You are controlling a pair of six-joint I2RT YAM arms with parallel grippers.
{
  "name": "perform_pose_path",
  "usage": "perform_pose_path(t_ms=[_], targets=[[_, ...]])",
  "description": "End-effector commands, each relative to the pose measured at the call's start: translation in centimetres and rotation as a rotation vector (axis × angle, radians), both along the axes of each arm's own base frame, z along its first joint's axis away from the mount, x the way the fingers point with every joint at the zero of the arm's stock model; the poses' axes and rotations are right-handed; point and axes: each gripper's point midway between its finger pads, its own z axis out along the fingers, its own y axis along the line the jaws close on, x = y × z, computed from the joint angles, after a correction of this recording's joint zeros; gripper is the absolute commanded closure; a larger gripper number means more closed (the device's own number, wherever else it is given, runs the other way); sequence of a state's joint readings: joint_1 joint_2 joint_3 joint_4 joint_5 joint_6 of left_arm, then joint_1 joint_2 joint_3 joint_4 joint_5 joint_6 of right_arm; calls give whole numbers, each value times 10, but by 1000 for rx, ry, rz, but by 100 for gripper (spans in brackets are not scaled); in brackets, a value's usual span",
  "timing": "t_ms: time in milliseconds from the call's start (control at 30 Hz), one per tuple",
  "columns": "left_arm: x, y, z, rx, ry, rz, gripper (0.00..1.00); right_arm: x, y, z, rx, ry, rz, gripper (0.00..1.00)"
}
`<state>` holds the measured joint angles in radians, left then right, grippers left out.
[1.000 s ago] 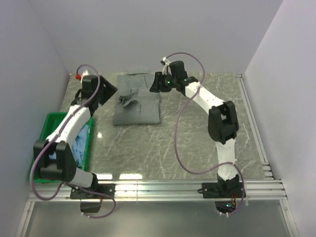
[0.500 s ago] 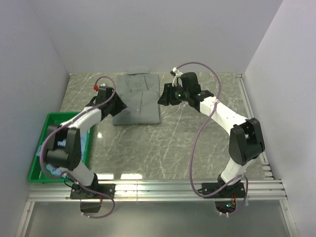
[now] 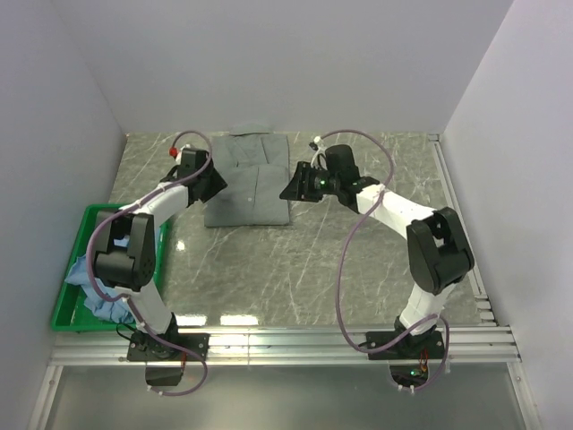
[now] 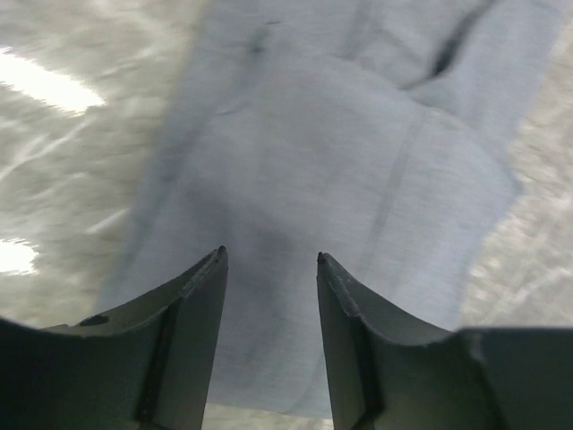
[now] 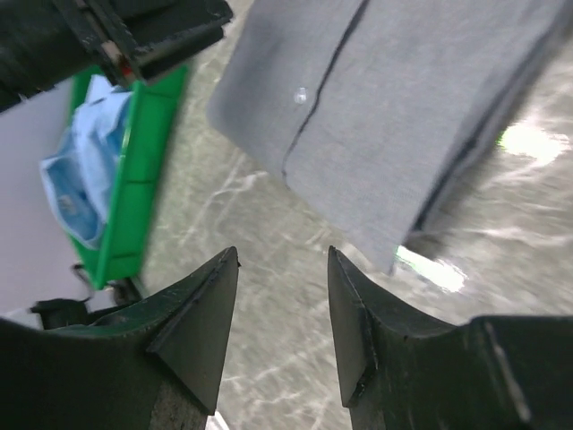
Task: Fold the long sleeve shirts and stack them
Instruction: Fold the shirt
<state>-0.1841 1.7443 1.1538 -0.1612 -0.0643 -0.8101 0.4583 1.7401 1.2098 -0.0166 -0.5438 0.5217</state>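
Observation:
The grey-green shirt lies folded into a rectangle at the back middle of the table, collar toward the far wall. It fills the left wrist view and shows in the right wrist view. My left gripper is open and empty at the shirt's left edge, its jaws over the cloth. My right gripper is open and empty just right of the shirt, over bare table. The light blue shirt lies crumpled in the green bin; it also shows in the right wrist view.
The green bin sits at the table's left edge, also seen in the right wrist view. White walls close in the back and sides. A metal rail runs along the near edge by the arm bases.
The shirt's raised sleeve now lies flat and the shirt is a neat rectangle. The left gripper has come down to the shirt's left edge, and the right one has moved level to its right edge. The blue shirt shows more in the bin.

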Motion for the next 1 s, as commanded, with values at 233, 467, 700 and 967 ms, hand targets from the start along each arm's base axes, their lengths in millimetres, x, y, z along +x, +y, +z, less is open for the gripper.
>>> perform_pose_path(t_ms=[233,467,700,967], targets=[[-9,34,-31,17,55,137,60,3,38,-14,110,50,86,50],[13,41,-4,56,-41,105,49,2,45,-33,67,61,107,50],[51,38,4,94,-76,0,46,5,47,-32,59,56,109,50],[80,32,-13,143,-90,-97,50,4,48,-36,56,69,108,50]])
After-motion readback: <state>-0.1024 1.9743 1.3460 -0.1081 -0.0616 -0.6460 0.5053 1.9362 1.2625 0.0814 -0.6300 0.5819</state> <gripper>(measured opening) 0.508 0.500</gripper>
